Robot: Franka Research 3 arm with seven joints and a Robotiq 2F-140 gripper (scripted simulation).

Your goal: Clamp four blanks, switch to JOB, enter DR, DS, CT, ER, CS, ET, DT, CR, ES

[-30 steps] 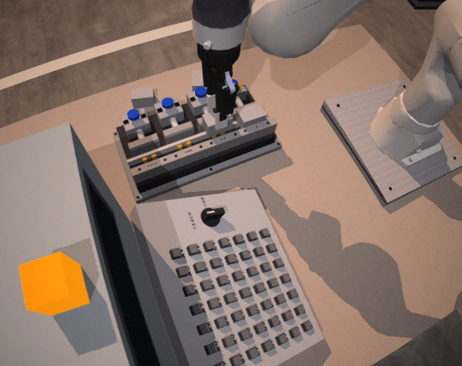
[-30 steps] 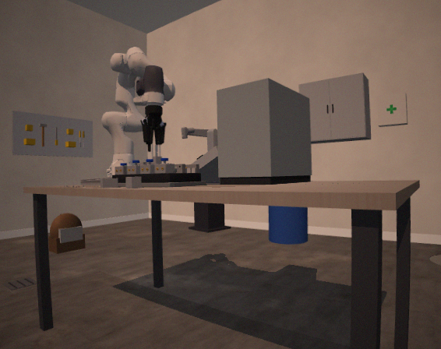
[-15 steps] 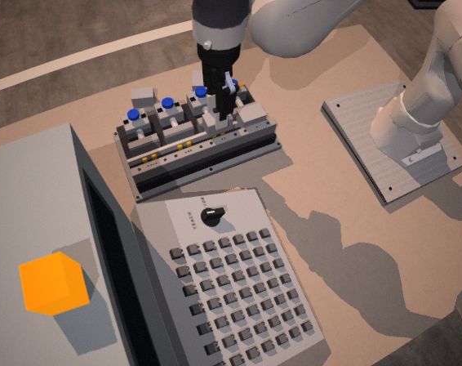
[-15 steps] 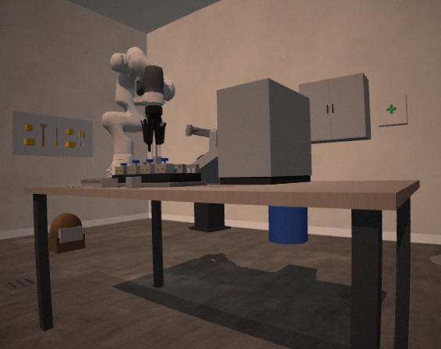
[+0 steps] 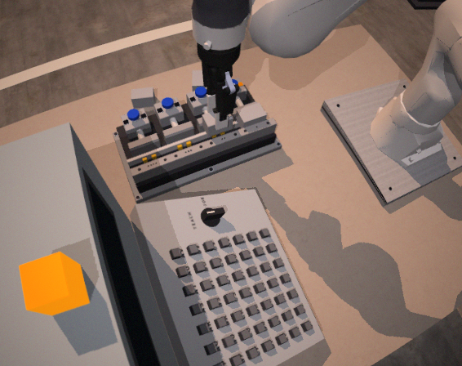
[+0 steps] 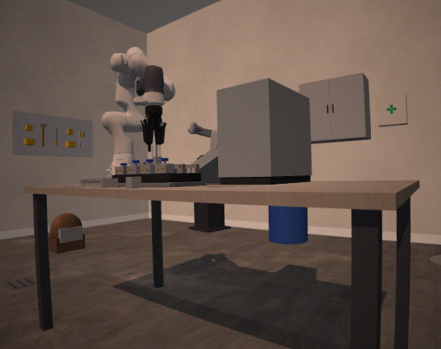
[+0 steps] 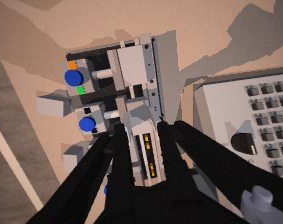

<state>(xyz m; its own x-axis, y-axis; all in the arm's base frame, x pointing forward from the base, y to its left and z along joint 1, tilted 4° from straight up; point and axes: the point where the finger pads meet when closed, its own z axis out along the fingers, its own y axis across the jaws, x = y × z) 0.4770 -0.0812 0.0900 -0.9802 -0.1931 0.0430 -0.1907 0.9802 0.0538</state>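
Note:
My gripper (image 5: 219,115) (image 6: 153,151) (image 7: 139,116) is shut on a grey blank (image 5: 213,123) (image 7: 140,118), low at the station beside the rightmost one in the top view; the fingers hide whether it rests on the rails. A second blank (image 5: 252,113) (image 7: 132,64) lies in the rightmost station; its blue valve (image 7: 73,78) has both the amber lens (image 7: 72,65) and the green lens (image 7: 80,90) lit. The held blank's station has its valve (image 5: 201,91) (image 7: 87,124) with dark lenses. The two left stations hold no blank. The amber lamp (image 5: 53,283) is lit.
Two loose blanks (image 5: 143,96) (image 7: 53,105) lie behind the valves. The key panel (image 5: 237,204) with its black selector (image 5: 212,216) and unlit keys stands in front of the vise base (image 5: 173,185). The tall cabinet (image 5: 28,184) (image 6: 243,132) rises beside the panel.

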